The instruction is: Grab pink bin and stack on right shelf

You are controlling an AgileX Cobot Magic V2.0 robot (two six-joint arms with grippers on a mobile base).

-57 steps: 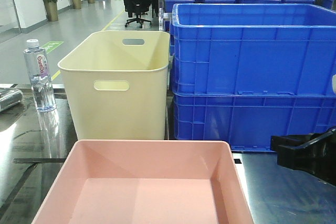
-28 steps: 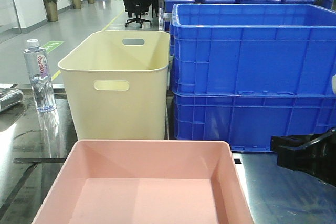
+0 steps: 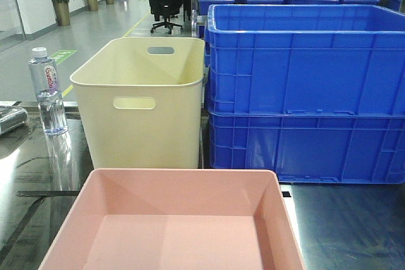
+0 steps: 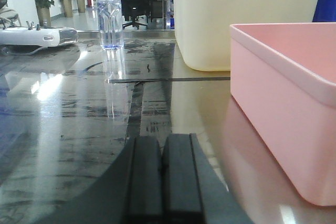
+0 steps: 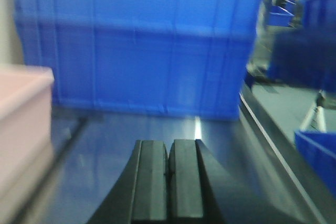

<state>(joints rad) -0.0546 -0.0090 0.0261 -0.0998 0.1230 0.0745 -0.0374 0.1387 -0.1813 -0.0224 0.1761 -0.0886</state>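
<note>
The pink bin (image 3: 174, 222) sits empty at the near edge of the dark glossy shelf (image 3: 345, 226), in front of the cream bin. In the left wrist view my left gripper (image 4: 163, 145) is shut with nothing in it, low over the shelf (image 4: 79, 119), with the pink bin (image 4: 283, 93) to its right and apart from it. My right gripper (image 5: 170, 148) is shut and empty over the shelf (image 5: 121, 145); the pink bin (image 5: 21, 114) is blurred at its left. Neither gripper shows in the front view.
A tall cream bin (image 3: 145, 99) with handle slots stands behind the pink one. Two stacked ribbed blue crates (image 3: 304, 86) fill the right. A water bottle (image 3: 47, 90) and a white device (image 4: 37, 36) stand at the left. A dark seam (image 3: 44, 193) crosses the surface.
The black right arm that reached in at the front view's right edge has drawn out of that view. The bins have not moved.
</note>
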